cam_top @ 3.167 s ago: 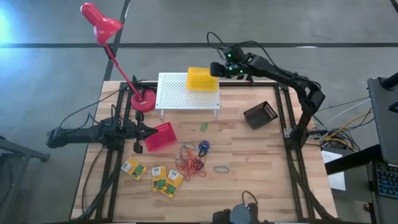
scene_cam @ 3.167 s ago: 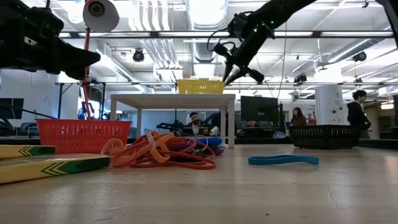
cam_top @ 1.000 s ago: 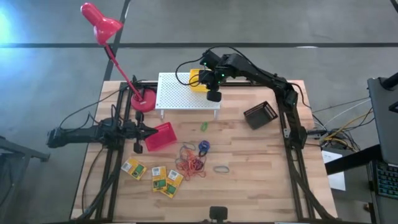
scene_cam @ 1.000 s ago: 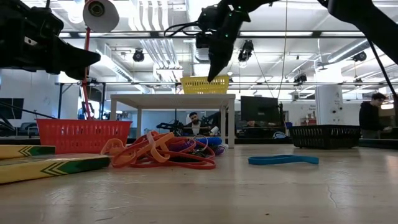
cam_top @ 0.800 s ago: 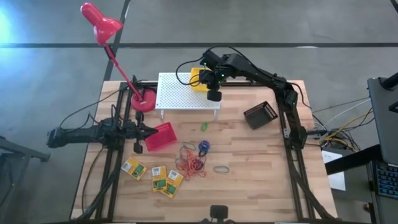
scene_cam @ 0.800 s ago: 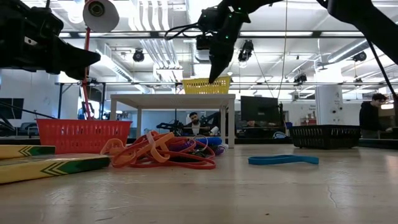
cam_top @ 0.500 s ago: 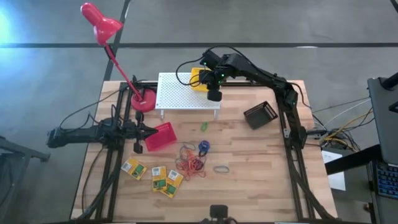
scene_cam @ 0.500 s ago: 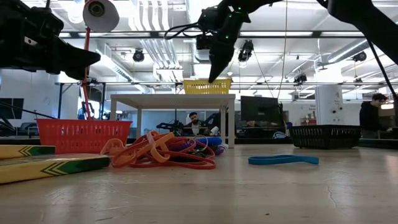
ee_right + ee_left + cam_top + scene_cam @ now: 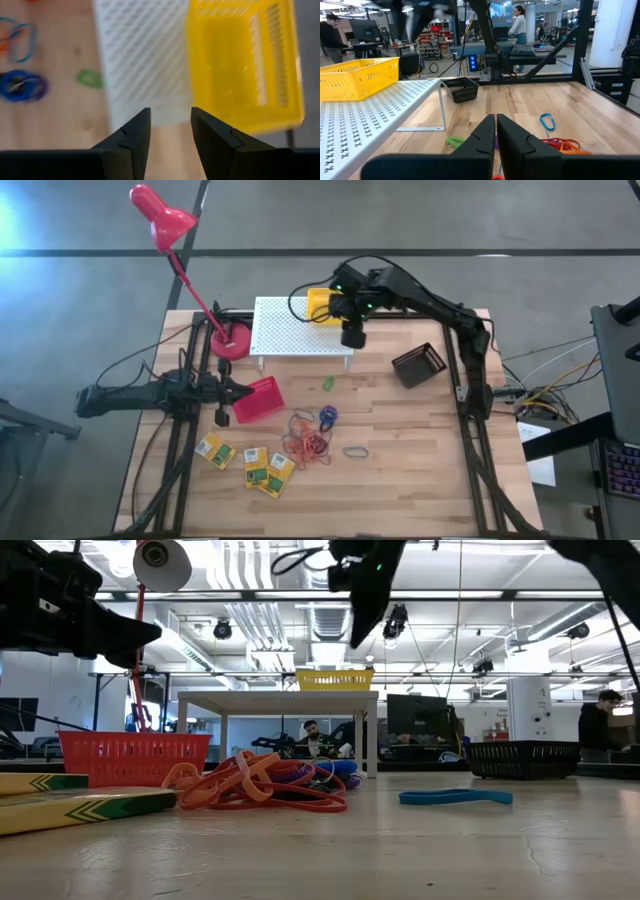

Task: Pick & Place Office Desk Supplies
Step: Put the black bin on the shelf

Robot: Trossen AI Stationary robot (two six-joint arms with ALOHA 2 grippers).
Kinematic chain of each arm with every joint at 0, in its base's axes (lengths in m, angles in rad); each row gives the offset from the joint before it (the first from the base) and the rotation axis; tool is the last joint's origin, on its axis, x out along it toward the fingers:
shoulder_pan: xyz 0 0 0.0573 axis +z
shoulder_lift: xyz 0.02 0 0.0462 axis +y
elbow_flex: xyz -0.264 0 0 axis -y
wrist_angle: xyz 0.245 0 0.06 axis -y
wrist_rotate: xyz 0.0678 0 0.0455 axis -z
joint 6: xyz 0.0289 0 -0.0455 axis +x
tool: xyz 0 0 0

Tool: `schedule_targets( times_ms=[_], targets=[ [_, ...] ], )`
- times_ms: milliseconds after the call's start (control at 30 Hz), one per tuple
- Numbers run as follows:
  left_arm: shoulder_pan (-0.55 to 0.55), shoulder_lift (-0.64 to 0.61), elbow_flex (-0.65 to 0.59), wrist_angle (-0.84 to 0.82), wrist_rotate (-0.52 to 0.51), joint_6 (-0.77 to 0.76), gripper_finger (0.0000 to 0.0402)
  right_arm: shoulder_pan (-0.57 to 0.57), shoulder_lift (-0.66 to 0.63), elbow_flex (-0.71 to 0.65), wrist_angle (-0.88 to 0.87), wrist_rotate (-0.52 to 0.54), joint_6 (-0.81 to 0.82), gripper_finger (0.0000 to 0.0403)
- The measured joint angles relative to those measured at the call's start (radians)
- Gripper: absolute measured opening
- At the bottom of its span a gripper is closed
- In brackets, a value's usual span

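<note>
A: Yellow basket sits on the far right part of the white rack, its far side close to the rack's back edge. Right gripper hangs above the rack's right end, fingers spread, nothing between them.

B: Risk?

A: Judging from this, a low sweep by that arm could nudge the basket off the rack's far edge. The loose supplies are a tangle too: orange rubber bands heaped mid-counter beside the blue ring, so one pinch may drag several.

B: Arm poses?

A: Right arm reaches in from the right post, elbow high, wrist pointing down. Left gripper hovers above the counter's left edge beside the red basket, fingers pressed together, empty. Yellow-and-green boxes lie near left; black basket right.
</note>
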Motion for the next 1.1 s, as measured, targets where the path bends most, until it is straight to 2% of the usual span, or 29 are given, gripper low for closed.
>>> schedule_targets(
  times_ms=[100, 200, 400, 533, 600, 700, 900, 1100],
  targets=[
    [0.0, 0.0, 0.0, 0.0, 0.0, 0.0, 0.0023, 0.052, -0.067, -0.026, -0.109, -0.003, 0.082, 0.0139],
    [0.0, 0.0, 0.0, 0.0, 0.0, 0.0, 0.0023, 0.106, -0.157, -0.119, -0.164, -0.008, 0.164, 0.0137],
    [0.0, 0.0, 0.0, 0.0, 0.0, 0.0, 0.0023, 0.175, -0.393, -0.481, -0.141, -0.006, 0.337, 0.013],
    [0.0, 0.0, 0.0, 0.0, 0.0, 0.0, 0.0023, 0.187, -0.538, -0.728, -0.125, -0.014, 0.388, 0.0138],
    [0.0, 0.0, 0.0, 0.0, 0.0, 0.0, 0.0023, 0.183, -0.6, -0.832, -0.119, -0.01, 0.382, 0.0149],
    [0.0, 0.0, 0.0, 0.0, 0.0, 0.0, 0.0023, 0.172, -0.665, -0.977, -0.064, 0.017, 0.29, 0.0169],
    [0.0, 0.0, 0.0, 0.0, 0.0, 0.0, 0.0023, 0.172, -0.694, -1.214, 0.144, 0.041, 0.106, 0.0202],
    [0.0, 0.0, 0.0, 0.0, 0.0, 0.0, 0.0023, 0.171, -0.62, -1.349, 0.213, 0.251, -0.011, 0.0203]
  ],
)
